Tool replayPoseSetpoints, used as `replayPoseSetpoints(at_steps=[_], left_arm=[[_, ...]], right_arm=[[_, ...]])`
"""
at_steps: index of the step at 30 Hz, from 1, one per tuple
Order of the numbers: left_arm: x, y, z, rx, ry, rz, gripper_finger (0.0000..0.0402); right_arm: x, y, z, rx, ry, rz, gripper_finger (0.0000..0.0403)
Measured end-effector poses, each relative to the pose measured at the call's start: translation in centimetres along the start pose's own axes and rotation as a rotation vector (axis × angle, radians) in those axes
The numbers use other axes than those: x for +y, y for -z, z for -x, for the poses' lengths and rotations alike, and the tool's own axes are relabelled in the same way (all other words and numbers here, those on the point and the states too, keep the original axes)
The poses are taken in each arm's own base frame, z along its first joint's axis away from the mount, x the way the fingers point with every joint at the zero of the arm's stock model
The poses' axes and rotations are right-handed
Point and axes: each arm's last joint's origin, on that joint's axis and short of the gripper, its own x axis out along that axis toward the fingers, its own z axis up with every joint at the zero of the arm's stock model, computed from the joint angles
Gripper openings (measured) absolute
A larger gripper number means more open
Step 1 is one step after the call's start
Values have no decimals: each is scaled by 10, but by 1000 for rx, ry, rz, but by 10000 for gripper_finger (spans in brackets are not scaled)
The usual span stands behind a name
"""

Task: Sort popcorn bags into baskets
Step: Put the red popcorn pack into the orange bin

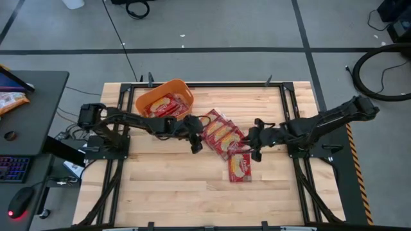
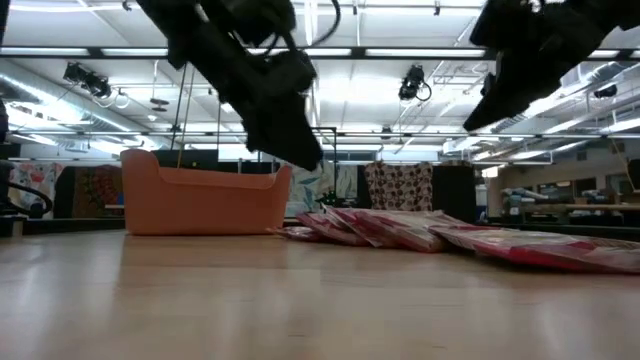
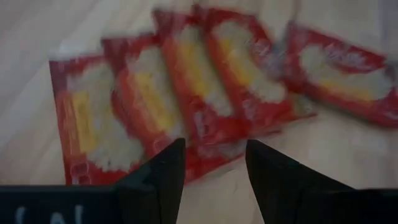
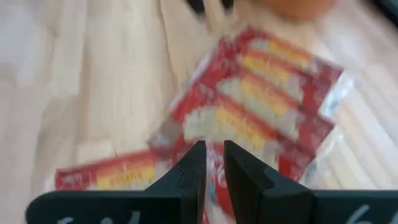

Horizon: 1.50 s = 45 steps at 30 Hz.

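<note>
Two-arm sorting station, mid-task. The orange basket (image 1: 165, 101) stands near the far edge of the tabletop (image 1: 167, 186), toward its far-left corner, and already holds red popcorn bags (image 1: 168, 105). The unsorted popcorn bags (image 1: 221, 133) lie fanned and overlapping around the middle of the tabletop, with one more bag (image 1: 240, 167) just nearer the front edge.

The left end effector (image 1: 194, 142) hangs over the basket-side edge of this fan; its wrist view shows the two dark fingers (image 3: 165, 171) spread, nothing between them, the bags directly beneath. In the low view it is clear of the wood and of the pile — above, not touching. The right end effector (image 1: 255, 145) hovers at the opposite side of the fan, its fingers (image 4: 189, 171) close together with only a thin gap, gripping nothing that can be made out.

Step in hand, as judged: the left arm is positioned for another pick from the pile. The next move calls for a descent onto the outermost bag alone, fingers straddling its edge, then a carry to the basket. Because the bags overlap and look glossy, a neighbour may be dragged along or the bag may slip — a grip at a free edge seems safest.
</note>
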Motion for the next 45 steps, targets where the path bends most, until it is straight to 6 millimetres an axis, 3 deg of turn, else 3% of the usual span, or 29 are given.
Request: replayPoseSetpoints(at_steps=[12, 24, 37, 45], left_arm=[[36, -1, -34, -19, 31, 96, 173], [63, 14, -63, 42, 57, 189, 174], [53, 15, -66, 47, 190, 201, 165], [43, 14, -66, 27, 214, 151, 96]], right_arm=[[-16, 5, 37, -243, -94, -34, 61], [-24, 2, 64, -381, -122, -43, 61], [-23, 0, 66, -402, -160, -44, 61], [-22, 0, 65, -395, -159, -42, 61]])
